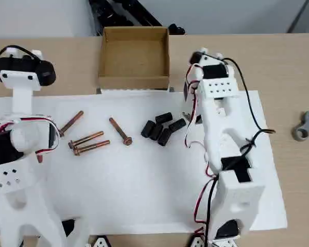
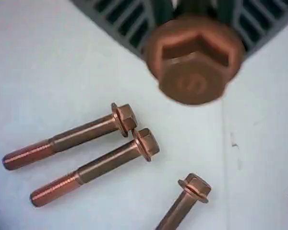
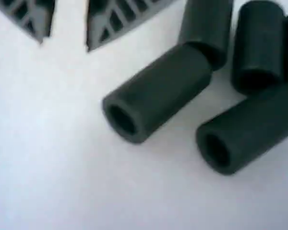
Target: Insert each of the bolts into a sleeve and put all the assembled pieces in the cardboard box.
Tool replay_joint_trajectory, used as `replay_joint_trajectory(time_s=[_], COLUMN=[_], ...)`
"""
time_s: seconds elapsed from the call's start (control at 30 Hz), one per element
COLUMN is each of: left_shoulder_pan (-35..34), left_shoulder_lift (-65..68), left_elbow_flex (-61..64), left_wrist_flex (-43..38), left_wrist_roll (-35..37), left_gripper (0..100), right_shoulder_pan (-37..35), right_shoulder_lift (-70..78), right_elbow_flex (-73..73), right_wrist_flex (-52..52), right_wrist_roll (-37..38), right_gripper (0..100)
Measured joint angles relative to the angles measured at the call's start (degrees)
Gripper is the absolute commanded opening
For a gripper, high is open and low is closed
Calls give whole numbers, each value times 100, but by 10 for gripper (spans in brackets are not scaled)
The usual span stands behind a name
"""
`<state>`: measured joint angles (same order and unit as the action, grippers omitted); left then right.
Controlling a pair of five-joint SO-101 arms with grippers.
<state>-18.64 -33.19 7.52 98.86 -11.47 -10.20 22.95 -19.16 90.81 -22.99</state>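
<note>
**Pinching one bolt, spread beside the sleeves**

In the left tool [image 2: 193,10], pinching a bolt [image 2: 194,62], head toward the wrist; just beside it, three more bolts [image 2: 86,132] on the white sheet [image 1: 144,180]. At the right tool [image 3: 65,40], spread apart, near loose sleeves [image 3: 156,93]. Farther back on the desk [image 1: 278,62], cardboard box [image 1: 134,81].

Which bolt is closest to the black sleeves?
The lone bolt just right of the side-by-side pair; nothing lies between it and the sleeves.
</note>
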Motion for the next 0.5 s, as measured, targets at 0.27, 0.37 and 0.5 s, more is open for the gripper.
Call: replay_joint_trajectory(time_s=[0.27, 0.37, 0.5], left_shoulder_pan=[0, 0, 0], left_shoulder_lift=[-9, -9, -9], left_elbow_flex=[281, 281, 281], left_wrist_flex=[0, 0, 0], left_wrist_roll=[9, 9, 9], left_gripper=[6, 6, 6], right_shoulder_pan=[-580, -835, -870], right_shoulder_lift=[167, 202, 202], right_elbow_flex=[-246, -255, -255], right_wrist_flex=[18, 18, 18], right_wrist_roll=[-598, -1125, -1758], right_gripper=[61, 62, 62])
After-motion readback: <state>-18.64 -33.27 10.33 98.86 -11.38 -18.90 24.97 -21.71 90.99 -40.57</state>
